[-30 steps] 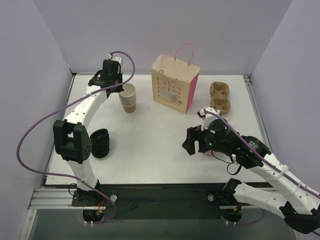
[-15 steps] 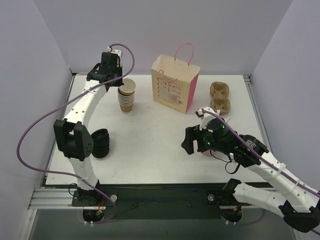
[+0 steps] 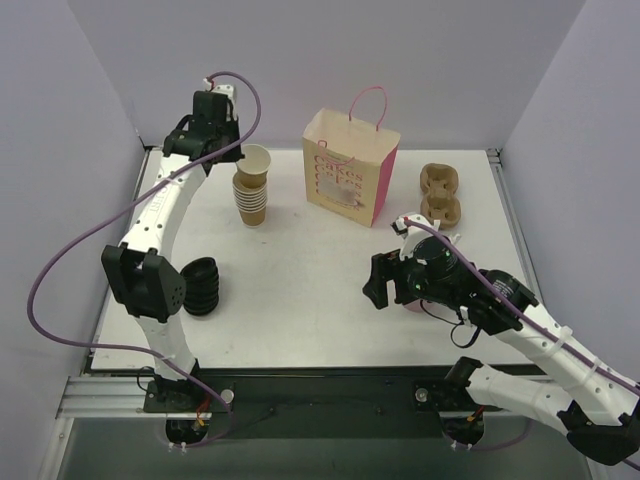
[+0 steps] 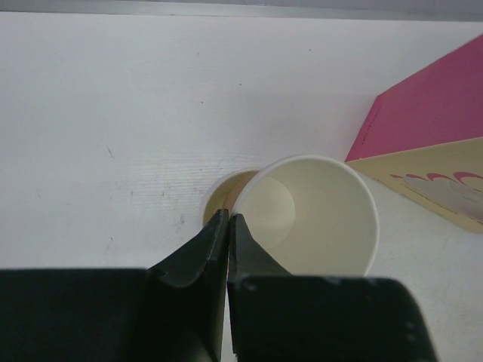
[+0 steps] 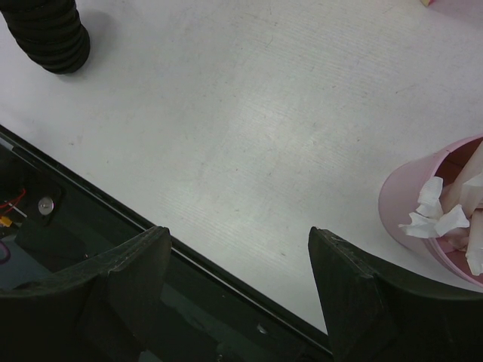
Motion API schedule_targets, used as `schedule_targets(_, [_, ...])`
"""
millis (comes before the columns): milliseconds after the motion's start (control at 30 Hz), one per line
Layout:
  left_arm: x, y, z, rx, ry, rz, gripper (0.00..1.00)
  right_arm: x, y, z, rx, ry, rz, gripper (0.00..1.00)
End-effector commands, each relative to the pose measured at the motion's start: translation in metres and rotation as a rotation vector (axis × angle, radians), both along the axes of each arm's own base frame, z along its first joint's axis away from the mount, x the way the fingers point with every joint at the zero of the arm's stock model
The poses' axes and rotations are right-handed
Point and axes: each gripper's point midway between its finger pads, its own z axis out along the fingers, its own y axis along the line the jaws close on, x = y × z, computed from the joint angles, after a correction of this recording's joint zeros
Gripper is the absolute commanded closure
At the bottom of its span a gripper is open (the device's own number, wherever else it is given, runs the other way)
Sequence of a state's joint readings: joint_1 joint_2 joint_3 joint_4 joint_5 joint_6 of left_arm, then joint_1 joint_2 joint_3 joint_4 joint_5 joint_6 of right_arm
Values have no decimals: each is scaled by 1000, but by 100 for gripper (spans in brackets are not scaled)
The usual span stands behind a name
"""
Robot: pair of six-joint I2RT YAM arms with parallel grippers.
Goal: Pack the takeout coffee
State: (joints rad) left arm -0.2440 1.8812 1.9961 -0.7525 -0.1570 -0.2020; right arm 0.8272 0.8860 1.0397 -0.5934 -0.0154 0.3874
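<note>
Left gripper is pinched shut on the rim of the top paper cup, which tilts mouth-up over the stack of cups at the far left, with the paper bag to its right and the black lids nearer us; we see no lidded takeout coffee anywhere. Right gripper hangs wide open and empty beside the pink cup, well apart. The left wrist view and the top view both show the rim pinch, while the top view alone shows cup, bag and lids together.

One bag, pink cup, cup stack, lid stack (one two-cup carrier).
</note>
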Motion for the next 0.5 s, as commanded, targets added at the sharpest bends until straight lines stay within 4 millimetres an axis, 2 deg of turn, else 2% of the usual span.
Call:
schedule_targets(0, [-19,-1,79,-93,-157,-9,100,0,1,21,53,-50,1,25])
schedule_targets(67, [-31,-1,92,-110,-174,-21,100,-2,0,21,64,-47,-1,25])
schedule_targets(133, [-43,-5,93,-127,-162,-45,100,-5,-1,21,77,-44,-3,25])
schedule_targets(167, [-53,-4,105,-140,-185,-56,100,-6,-1,21,84,-41,-4,25])
schedule_targets(200, [-59,-4,108,-148,-189,-61,100,-8,-2,24,103,-42,-9,25])
schedule_targets(233, [-66,-9,99,-162,-165,-86,100,-10,-2,25,114,-40,-11,25])
schedule_targets(267, [-78,-9,109,-177,-187,-103,100,-13,-3,22,120,-31,-10,25])
schedule_targets(300, [-84,-12,110,-195,-191,-117,100,-15,-4,26,147,-30,-17,25])
schedule_targets(333, [-91,-15,95,-209,-154,-132,100,-17,-5,25,155,-27,-22,25])
schedule_targets(367, [-108,-22,99,-245,-156,-180,100,-19,-6,22,158,-20,-25,25])
schedule_targets(433, [-124,-38,93,-306,-153,-235,100,-24,-11,23,181,-17,-39,25])
schedule_targets(467, [-144,-45,71,-327,-110,-269,100,-26,-13,19,182,-12,-44,25])
